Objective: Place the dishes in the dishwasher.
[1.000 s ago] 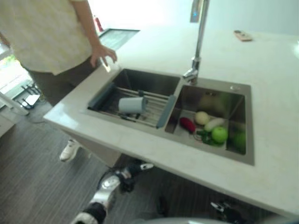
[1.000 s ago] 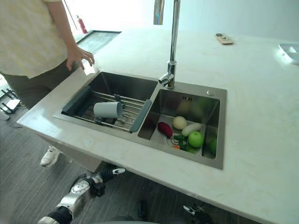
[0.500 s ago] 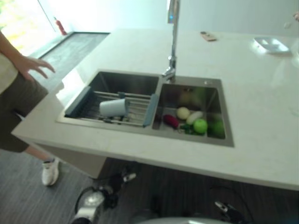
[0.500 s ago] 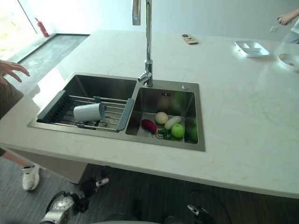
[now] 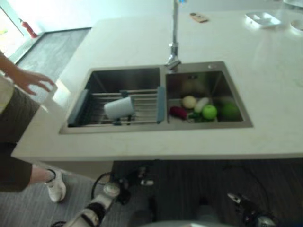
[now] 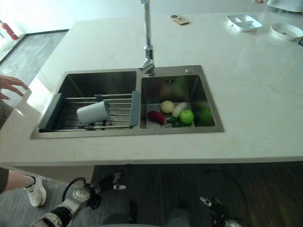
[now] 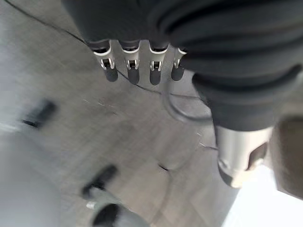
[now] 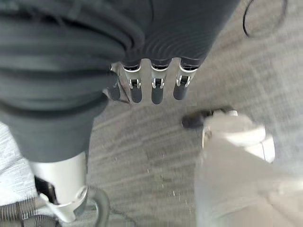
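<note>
Two basins of one steel sink (image 6: 212, 128) are set into a pale stone surface (image 6: 255, 94), seen from above. At far left a person's hand (image 6: 10, 86) hovers over the surface's edge, touching none of the dishes. Below the edge, the left robot hand (image 6: 108, 180) hangs low over the floor; its wrist view shows the fingers (image 7: 130, 68) hanging straight and relaxed, released and holding nothing, which suggests that no reach has begun.

In the left basin a roll-up drying rack (image 6: 113, 101) spans the opening on its grey end bars, so that wet ware drains into the basin beneath. On it a white cup (image 6: 93, 112) lies on its side, across the rods, probably left to drip. The cup is the dish nearest to hand for the task; no dishwasher can be made out.

A tall faucet (image 6: 147, 42) rises behind the divider between the basins. In the right basin lie a dark red vegetable (image 6: 155, 117), a pale round one (image 6: 166, 106), a pale long one (image 6: 179, 109) and a green apple (image 6: 186, 116), gathered near the drain, presumably for washing.

The right robot hand (image 8: 151, 85) likewise hangs with slack, empty fingers over the floor. At far right, well apart from the sink, a white divided tray (image 6: 244, 21) and a white bowl (image 6: 286, 31) rest on the surface, and a small remote-like object (image 6: 179, 19) lies beyond the faucet.
</note>
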You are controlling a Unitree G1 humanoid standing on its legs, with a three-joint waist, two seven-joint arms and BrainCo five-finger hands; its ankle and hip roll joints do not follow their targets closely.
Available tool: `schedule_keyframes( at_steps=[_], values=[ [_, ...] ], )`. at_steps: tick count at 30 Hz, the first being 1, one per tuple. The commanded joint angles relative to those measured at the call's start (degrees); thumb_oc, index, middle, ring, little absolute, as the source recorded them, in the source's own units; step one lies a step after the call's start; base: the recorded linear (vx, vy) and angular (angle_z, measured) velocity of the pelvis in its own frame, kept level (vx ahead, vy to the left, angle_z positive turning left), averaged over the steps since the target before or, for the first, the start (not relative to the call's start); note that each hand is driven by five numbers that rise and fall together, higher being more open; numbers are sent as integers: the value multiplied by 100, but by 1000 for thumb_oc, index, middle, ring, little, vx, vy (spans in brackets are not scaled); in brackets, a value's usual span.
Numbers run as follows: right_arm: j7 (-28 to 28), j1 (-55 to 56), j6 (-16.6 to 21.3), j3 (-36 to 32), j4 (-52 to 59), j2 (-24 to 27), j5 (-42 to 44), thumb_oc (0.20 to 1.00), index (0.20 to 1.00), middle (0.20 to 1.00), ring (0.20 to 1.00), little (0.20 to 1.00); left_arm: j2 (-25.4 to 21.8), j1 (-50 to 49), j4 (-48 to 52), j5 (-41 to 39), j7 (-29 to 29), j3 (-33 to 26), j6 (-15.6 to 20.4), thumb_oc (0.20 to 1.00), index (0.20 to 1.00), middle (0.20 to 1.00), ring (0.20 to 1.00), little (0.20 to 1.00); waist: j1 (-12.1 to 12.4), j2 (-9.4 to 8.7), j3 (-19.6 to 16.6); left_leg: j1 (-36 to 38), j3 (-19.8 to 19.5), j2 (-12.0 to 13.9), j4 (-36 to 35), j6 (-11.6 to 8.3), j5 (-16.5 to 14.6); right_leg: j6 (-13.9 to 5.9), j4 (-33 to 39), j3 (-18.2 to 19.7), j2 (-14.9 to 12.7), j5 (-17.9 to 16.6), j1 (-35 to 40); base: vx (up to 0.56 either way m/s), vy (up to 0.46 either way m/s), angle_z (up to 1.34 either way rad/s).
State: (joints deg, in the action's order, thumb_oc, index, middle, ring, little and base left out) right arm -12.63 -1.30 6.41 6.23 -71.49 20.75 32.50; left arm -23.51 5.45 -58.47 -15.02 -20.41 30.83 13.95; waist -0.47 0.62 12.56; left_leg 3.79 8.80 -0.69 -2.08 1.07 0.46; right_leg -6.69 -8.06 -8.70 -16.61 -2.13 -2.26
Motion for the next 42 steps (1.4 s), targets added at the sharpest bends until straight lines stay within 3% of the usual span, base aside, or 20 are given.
schedule_keyframes(
  at_steps=[1, 3, 5, 6, 8, 10, 11, 13, 15, 21, 27, 31, 35, 37, 39, 40, 41, 42],
  values=[
    [-47, -212, 110, 232, 24, -43, -176, 1000, 1000, 1000, 1000, 1000, -96, -189, 70, -24, -15, -516, 258, 1000, 1000, 1000, 1000, 1000, 276, 78, -60, -96, 94, 439, 307, 23, -209, -321, -511, -665, 444, 92, -29, -8, -11, -92],
    [3, -259, 113, 371, 30, -98, -57, 1000, 1000, 1000, 1000, 1000, -79, -170, -5, -146, 70, -584, 260, 1000, 1000, 1000, 1000, 1000, 333, 57, -36, -119, 183, 405, 237, 76, -188, -221, -711, -839, 605, 273, -81, -18, -46, -38],
    [64, -291, 46, 389, 2, -112, 153, 1000, 1000, 1000, 1000, 1000, -35, -20, -94, -207, 140, -600, 184, 1000, 1000, 1000, 1000, 1000, 274, 74, -10, -239, 88, 422, 212, -3, -89, -28, -437, -718, 872, 503, -2, -16, -125, -4],
    [74, -272, 32, 373, -17, -104, 211, 1000, 1000, 1000, 1000, 1000, -7, 18, -108, -225, 147, -635, 123, 1000, 1000, 1000, 1000, 1000, 238, 69, -26, -285, 76, 420, 269, -29, -75, 15, -299, -676, 930, 481, 11, 5, -135, 22],
    [49, -201, 115, 293, -30, -43, -47, 1000, 1000, 1000, 1000, 1000, 115, -34, -215, -326, 85, -729, 231, 1000, 1000, 1000, 1000, 1000, 100, 4, -7, -373, 190, 303, 904, -37, -357, 75, -36, -594, 911, 387, 78, 53, -52, 31],
    [135, -168, 72, 239, 47, 54, -93, 1000, 1000, 1000, 1000, 1000, 169, -182, -121, -281, 41, -749, 351, 1000, 1000, 1000, 1000, 1000, 109, -46, 62, -525, 4, 253, 1379, -96, -505, 139, 101, -493, 896, 307, 202, 75, 117, -1],
    [146, -219, 34, 200, 34, 147, 20, 1000, 1000, 1000, 1000, 1000, 186, -307, 33, -271, 35, -740, 388, 1000, 1000, 1000, 1000, 1000, 159, -28, 85, -552, -245, 315, 1254, -134, -403, 174, 131, -339, 946, 297, 220, 27, 247, -23],
    [28, -234, 90, 76, -47, 229, -102, 1000, 1000, 1000, 1000, 1000, 218, -289, 64, -205, -38, -777, 390, 1000, 1000, 1000, 1000, 1000, 184, 33, 95, -719, -383, 615, 1020, -356, 55, 178, 103, -282, 950, 337, 249, 40, 287, -30],
    [112, -230, 77, 79, -69, 130, -57, 1000, 1000, 1000, 1000, 1000, 343, -99, -98, -278, 38, -653, 263, 1000, 1000, 1000, 1000, 1000, 135, 65, -15, -453, -203, 689, 542, -347, 83, 85, 23, -464, 805, 373, 250, 74, 251, 0],
    [-56, -130, 31, 186, -127, -110, -214, 1000, 1000, 1000, 1000, 1000, 310, 15, -276, -610, 126, -783, 21, 1000, 1000, 1000, 1000, 1000, 210, -44, -57, -219, -126, 618, 549, -248, -122, -181, 54, -529, 472, 131, 206, 23, 70, 16],
    [80, -78, 42, 127, -91, -228, -6, 1000, 1000, 1000, 1000, 1000, 378, -199, -468, -1231, 143, -1230, -383, 1000, 1000, 1000, 1000, 1000, 343, -18, -184, -21, -73, 624, 78, -264, -1, -264, 407, -695, 420, 20, 416, 2, -25, -3],
    [111, -126, 6, 46, -129, -163, 14, 1000, 1000, 1000, 1000, 1000, 372, -300, -717, -1138, 509, -1536, -699, 1000, 1000, 1000, 1000, 1000, 368, 59, -245, 50, -98, 624, -156, -334, 105, -246, 652, -760, 467, -48, 490, 0, -8, 0],
    [64, -138, -39, -13, -162, -26, -163, 1000, 1000, 1000, 1000, 1000, 140, -464, -776, -905, 562, -1815, -1235, 1000, 1000, 1000, 1000, 1000, 407, 171, -261, 48, -98, 624, -164, -341, 124, -233, 675, -815, 459, -3, 532, -5, 12, 3],
    [30, -142, -92, -94, -188, 96, -214, 1000, 1000, 1000, 1000, 1000, -114, -621, -730, -909, 741, -2080, -1676, 1000, 1000, 1000, 1000, 1000, 486, 273, -271, 19, -163, 610, -179, -359, 151, -220, 730, -890, 455, 22, 587, -17, 39, 5],
    [-34, -139, -71, -114, -225, 179, -305, 1000, 1000, 1000, 1000, 1000, -371, -754, -848, -855, 964, -2330, -1763, 1000, 1000, 1000, 1000, 1000, 526, 333, -286, 10, -205, 587, -195, -369, 159, -216, 765, -916, 451, 40, 621, -7, 49, 5],
    [-61, -139, -60, -111, -244, 229, -322, 1000, 1000, 1000, 1000, 1000, -569, -843, -896, -816, 1015, -2534, -1824, 1000, 1000, 1000, 1000, 1000, 559, 365, -293, -6, -241, 576, -196, -374, 168, -207, 773, -927, 449, 54, 634, -31, 54, 9],
    [-102, -116, -33, -134, -275, 333, -254, 1000, 1000, 1000, 1000, 1000, -1130, -1026, -946, -717, 1005, -3053, -1948, 1000, 1000, 1000, 1000, 1000, 671, 442, -306, -41, -351, 539, -203, -374, 181, -210, 811, -978, 441, 61, 675, -32, 38, 8],
    [-110, -114, -29, -139, -279, 345, -246, 1000, 1000, 1000, 1000, 1000, -1195, -1040, -949, -703, 1066, -3110, -1964, 1000, 1000, 1000, 1000, 1000, 688, 450, -313, -50, -364, 536, -204, -375, 183, -213, 817, -988, 439, 60, 676, -38, 21, 24]
  ],
)
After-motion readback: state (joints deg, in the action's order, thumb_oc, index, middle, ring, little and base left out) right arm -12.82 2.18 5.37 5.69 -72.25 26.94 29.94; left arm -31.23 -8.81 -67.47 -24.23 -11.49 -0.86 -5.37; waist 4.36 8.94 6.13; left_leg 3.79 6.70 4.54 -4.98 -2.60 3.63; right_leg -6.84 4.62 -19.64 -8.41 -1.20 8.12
